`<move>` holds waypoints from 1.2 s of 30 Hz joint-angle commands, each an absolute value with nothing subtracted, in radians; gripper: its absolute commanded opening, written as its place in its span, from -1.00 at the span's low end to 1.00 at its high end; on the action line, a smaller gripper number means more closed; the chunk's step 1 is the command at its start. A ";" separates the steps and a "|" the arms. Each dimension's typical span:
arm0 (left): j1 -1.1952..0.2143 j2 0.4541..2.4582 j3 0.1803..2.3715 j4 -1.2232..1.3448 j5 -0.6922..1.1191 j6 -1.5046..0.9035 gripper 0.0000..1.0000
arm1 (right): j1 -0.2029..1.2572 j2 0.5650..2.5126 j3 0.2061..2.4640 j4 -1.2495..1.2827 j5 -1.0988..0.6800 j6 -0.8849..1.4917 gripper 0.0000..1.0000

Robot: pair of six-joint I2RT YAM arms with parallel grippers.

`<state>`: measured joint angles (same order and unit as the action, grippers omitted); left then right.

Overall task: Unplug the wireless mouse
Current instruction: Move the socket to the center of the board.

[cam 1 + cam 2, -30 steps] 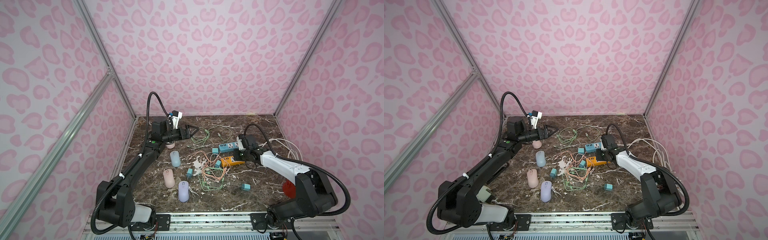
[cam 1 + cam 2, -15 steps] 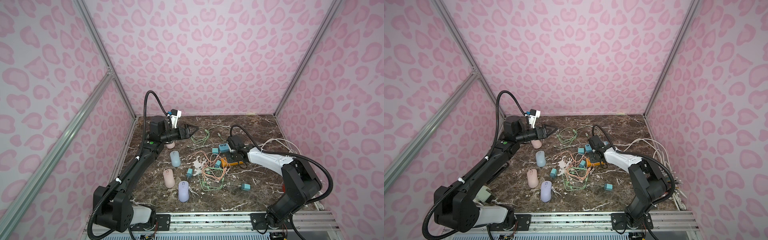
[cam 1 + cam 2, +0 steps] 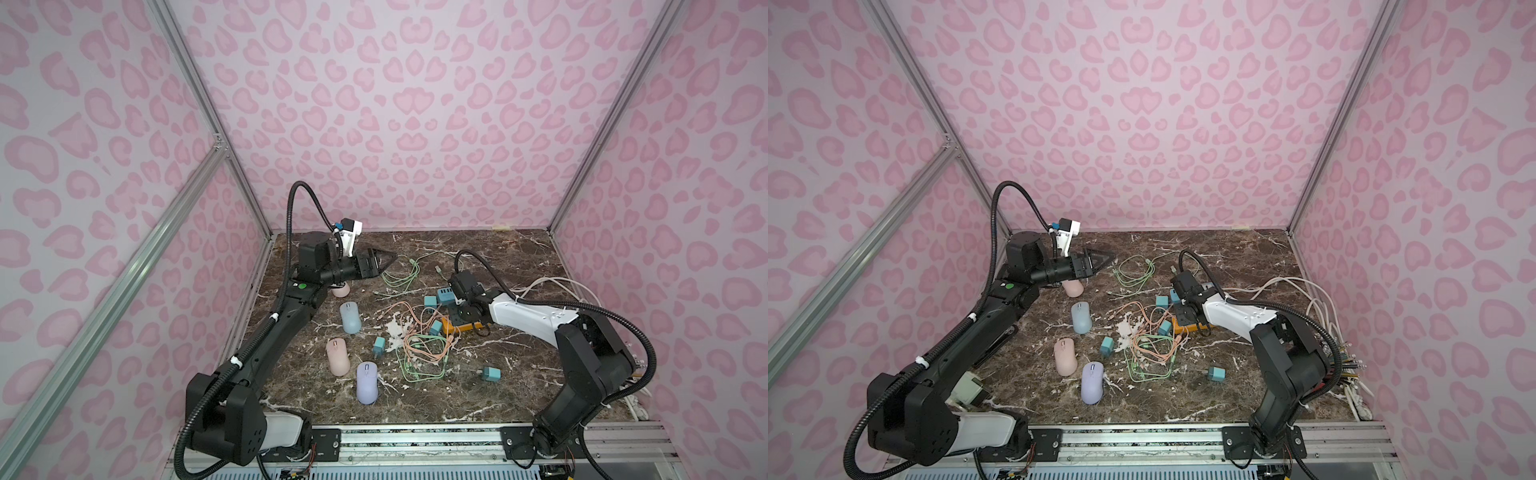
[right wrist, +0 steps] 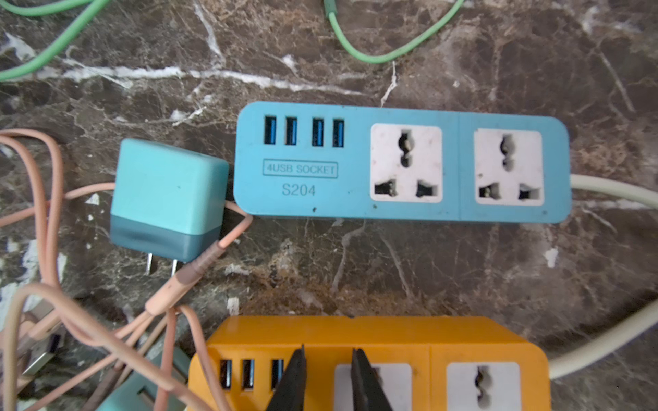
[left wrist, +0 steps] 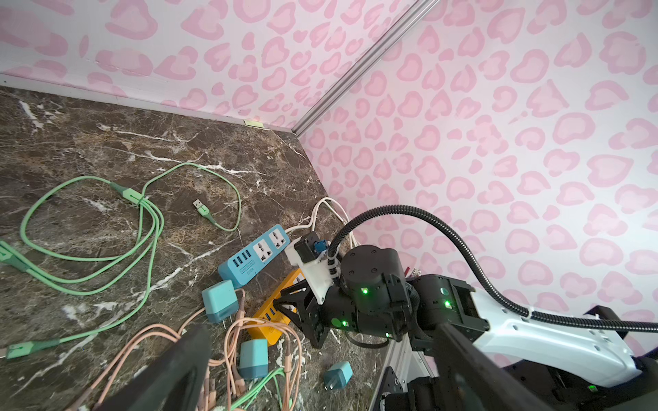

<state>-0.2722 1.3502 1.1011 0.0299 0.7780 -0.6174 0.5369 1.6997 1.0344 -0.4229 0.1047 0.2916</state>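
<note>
Four wireless mice lie on the marble table: blue [image 3: 350, 318], pink [image 3: 337, 356], purple [image 3: 367, 382], and a second pink one [image 3: 340, 289] under my left arm. No receiver plug shows in any view. My right gripper [image 4: 328, 359] points down onto the orange power strip [image 4: 391, 334], its tips a narrow gap apart just beside the row of USB ports; orange plastic and part of a white socket face show between them, and one finger [image 4: 292, 384] covers the spot past the third port. My left gripper [image 3: 384, 262] hovers wide open and empty over the back left of the table.
A blue power strip [image 4: 398, 163] with empty ports lies just behind the orange one. Teal chargers [image 4: 167, 192] and tangled pink cables [image 3: 415, 328] and green cables [image 3: 419, 365] crowd the table's middle. White cords [image 3: 552, 286] run off to the right wall.
My right wrist has swung left and turned down onto the orange strip, with its jaws a little wider apart. My left arm has drifted slightly left, still open.
</note>
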 commanded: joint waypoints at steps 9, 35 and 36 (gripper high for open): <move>-0.272 1.335 1.098 0.043 0.787 -0.605 1.00 | 0.458 1.659 0.950 -0.444 0.173 0.336 -0.43; -0.271 1.313 1.098 0.018 0.776 -0.585 1.00 | 0.430 1.706 1.183 -0.396 -0.050 0.318 -0.35; -0.271 1.313 1.097 0.015 0.775 -0.583 1.00 | 0.434 1.736 1.217 -0.402 -0.030 0.313 -0.36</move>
